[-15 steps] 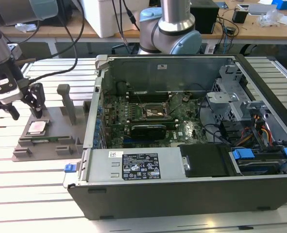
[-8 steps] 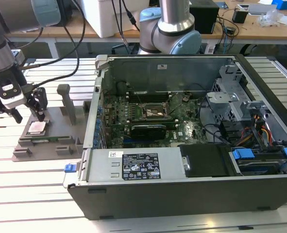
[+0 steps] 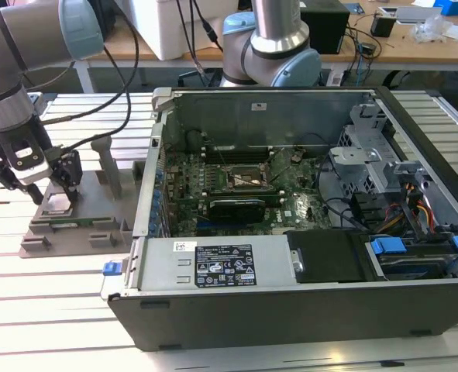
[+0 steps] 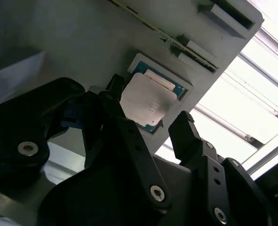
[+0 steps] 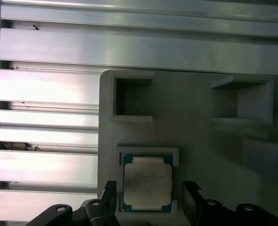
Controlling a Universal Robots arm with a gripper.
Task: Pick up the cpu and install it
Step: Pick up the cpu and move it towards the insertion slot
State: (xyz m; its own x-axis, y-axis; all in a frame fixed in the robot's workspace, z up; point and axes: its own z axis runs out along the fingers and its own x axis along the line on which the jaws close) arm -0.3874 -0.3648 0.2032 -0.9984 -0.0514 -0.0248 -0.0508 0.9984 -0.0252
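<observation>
Your gripper is hovering with its fingers spread apart, one on either side of the cpu. The cpu is lying flat in its recess on the grey fixture, and the fingers seemingly aren't touching it.

Silver-grey arm with pale blue joint caps; black tool studded with silver screws.

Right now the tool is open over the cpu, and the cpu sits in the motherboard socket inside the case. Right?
No. The tool is open over the cpu, but the cpu lies in a pocket of the grey fixture, outside the computer case, not in the motherboard socket. The first wrist view shows it.
</observation>
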